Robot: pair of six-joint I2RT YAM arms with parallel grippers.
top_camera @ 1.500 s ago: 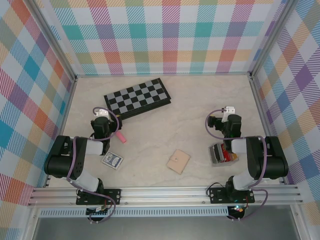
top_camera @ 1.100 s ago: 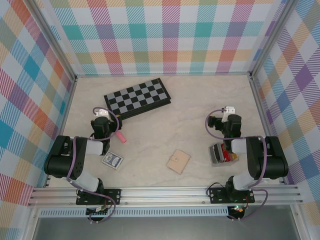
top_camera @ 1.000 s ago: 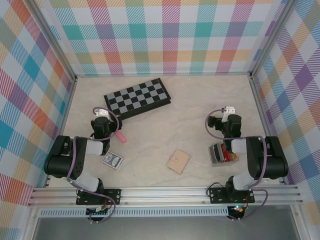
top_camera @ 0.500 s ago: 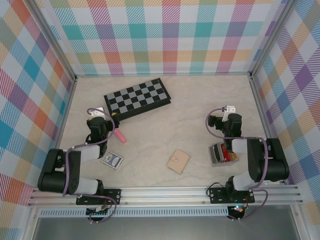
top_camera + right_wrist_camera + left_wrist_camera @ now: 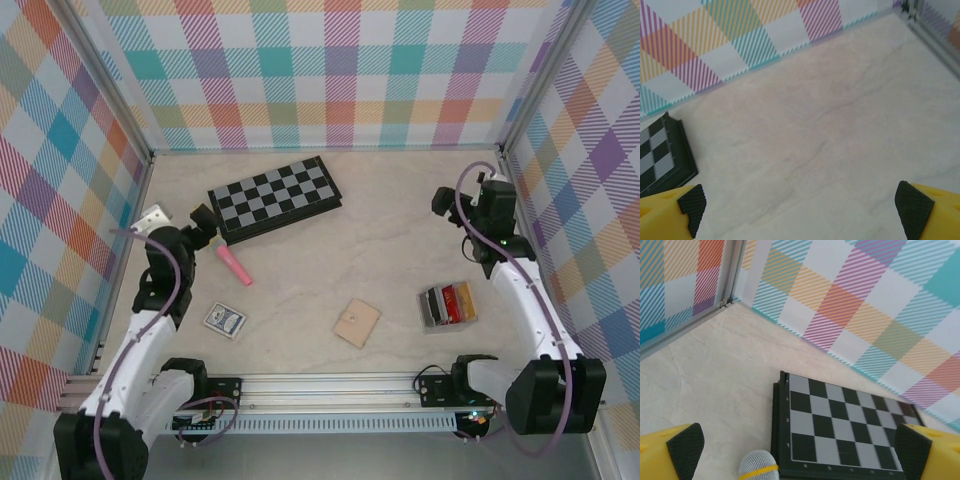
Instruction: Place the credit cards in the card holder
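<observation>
Top external view: we see black, red and gold plastic credit cards (image 5: 455,300) standing in the small clear-grey plastic card holder (image 5: 425,310) at the near right of the bench (image 5: 330,245), apparently propped by its slots; left jaws and right jaws gape wide, empty.

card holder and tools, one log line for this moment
cards: in card holder | left tool: open, empty, facing chessboard | right tool: open, empty, over table

chessboard (image 5: 840,432) cut by lower edge, credit cards (image 5: 458,299) too small to count (in card holder (image 5: 428,322))
</observation>
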